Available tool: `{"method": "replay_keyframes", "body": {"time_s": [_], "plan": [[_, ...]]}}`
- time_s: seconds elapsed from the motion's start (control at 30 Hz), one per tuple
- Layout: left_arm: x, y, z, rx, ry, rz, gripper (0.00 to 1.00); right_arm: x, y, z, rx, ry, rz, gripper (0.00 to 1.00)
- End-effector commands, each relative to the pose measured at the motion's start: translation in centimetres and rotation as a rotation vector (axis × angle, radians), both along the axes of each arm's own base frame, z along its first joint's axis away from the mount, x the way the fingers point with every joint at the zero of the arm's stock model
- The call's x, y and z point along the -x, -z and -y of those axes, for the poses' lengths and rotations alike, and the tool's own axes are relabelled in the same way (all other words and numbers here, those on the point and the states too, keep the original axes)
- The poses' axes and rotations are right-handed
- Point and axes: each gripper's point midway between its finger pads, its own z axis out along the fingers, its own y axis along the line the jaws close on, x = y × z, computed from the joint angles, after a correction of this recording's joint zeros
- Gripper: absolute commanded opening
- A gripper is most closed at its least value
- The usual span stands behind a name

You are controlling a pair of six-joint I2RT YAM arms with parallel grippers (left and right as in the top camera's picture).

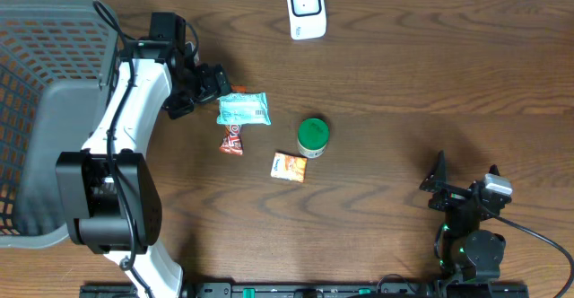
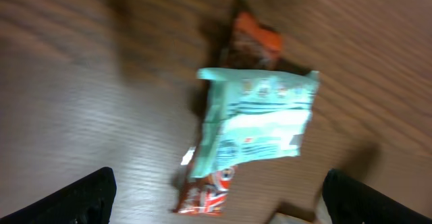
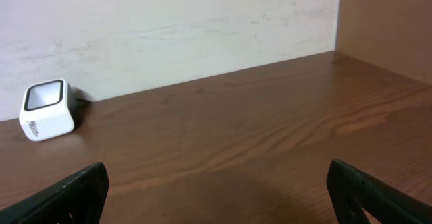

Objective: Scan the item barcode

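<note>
A white barcode scanner (image 1: 306,9) stands at the table's far edge; in the right wrist view the scanner (image 3: 46,109) is far off to the left. A teal packet (image 1: 243,109) lies on the wood, overlapping a red snack bar (image 1: 232,141). My left gripper (image 1: 199,92) is open just left of the teal packet and holds nothing. In the blurred left wrist view the teal packet (image 2: 260,119) lies ahead of the left gripper (image 2: 219,200), with the red bar (image 2: 206,193) poking out between the fingers. My right gripper (image 1: 434,183) is open and empty at the front right.
An orange packet (image 1: 289,167) and a green-lidded can (image 1: 313,136) lie right of the teal packet. A large grey mesh basket (image 1: 36,65) fills the left edge. In the right wrist view the right gripper (image 3: 216,197) faces a pale wall (image 3: 169,21) behind the table.
</note>
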Motion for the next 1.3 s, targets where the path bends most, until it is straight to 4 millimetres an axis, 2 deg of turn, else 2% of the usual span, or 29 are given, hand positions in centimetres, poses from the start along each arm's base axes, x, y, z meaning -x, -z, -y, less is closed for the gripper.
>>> {"method": "replay_keyframes", "body": {"time_s": [0.0,0.27,0.43,0.7,1.27], "plan": [[0.0,1.1,1.8,0.113,0.033,-0.027,0.98,0.0,0.1,0.1,0.014,0.004,-0.006,0.99],[-0.2,3.3,1.4,0.124,0.02,-0.069,0.98,0.0,0.1,0.1,0.014,0.004,-0.006,0.99],[-0.7,4.6,2.7,0.201,0.038,-0.078,0.98,0.0,0.1,0.1,0.014,0.004,-0.006,0.99],[-1.1,6.7,2.8,0.207,0.037,-0.101,0.98,0.0,0.1,0.1,0.014,0.004,-0.006,0.99],[-2.1,7.3,3.2,0.218,0.049,-0.065,0.99,0.0,0.1,0.1,0.014,0.004,-0.006,0.99]]}}
